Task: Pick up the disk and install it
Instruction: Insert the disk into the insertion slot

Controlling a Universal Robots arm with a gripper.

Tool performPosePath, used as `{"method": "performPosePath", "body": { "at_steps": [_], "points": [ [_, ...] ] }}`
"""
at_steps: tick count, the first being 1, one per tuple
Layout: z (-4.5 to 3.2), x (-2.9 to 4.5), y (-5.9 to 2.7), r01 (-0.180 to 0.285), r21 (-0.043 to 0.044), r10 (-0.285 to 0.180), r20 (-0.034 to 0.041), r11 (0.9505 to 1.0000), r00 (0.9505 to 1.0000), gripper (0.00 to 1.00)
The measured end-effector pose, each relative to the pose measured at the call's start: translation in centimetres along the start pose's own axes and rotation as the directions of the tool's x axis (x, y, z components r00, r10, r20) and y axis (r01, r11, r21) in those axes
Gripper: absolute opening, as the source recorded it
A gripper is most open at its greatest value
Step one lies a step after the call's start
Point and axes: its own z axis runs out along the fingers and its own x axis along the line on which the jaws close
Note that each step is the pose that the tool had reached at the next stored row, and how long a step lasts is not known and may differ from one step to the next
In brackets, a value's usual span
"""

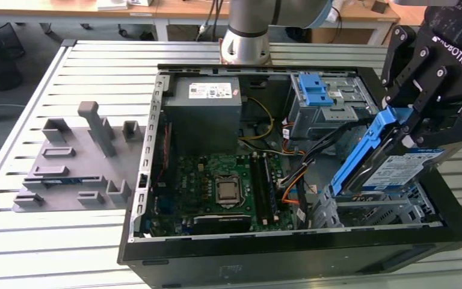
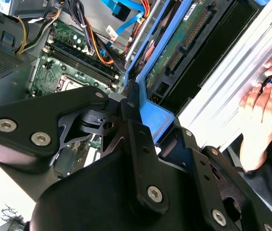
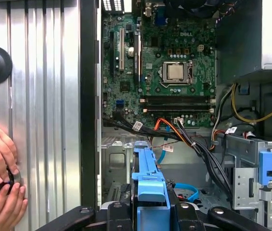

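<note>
Closest up, my gripper point(image 1: 425, 129) is clamped on the disk point(image 1: 406, 168), holding it tilted on edge over the metal bay point(image 1: 375, 211) in the open PC case's point(image 1: 295, 253) near corner, on the exterior view's right. Behind that sits the motherboard point(image 1: 223, 189), then the power supply point(image 1: 207, 105) and the blue-latched drive cage point(image 1: 327, 96) at the back.

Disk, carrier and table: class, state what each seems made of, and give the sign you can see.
The disk seems metal: dull silver casing under a white-and-blue label, probably paper. Its carrier looks like moulded plastic, uniformly blue and matte. The table appears to be metal, likely aluminium: pale grey ribbed slats with a soft sheen.
</note>
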Motion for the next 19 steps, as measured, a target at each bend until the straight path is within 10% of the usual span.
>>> {"method": "performPosePath", "body": {
  "at_steps": [19],
  "points": [
    [0.52,0.09,0.00,0.009,-0.0001,-0.009,-0.0016,1.0000,1.0000,0.36]
  ]
}}
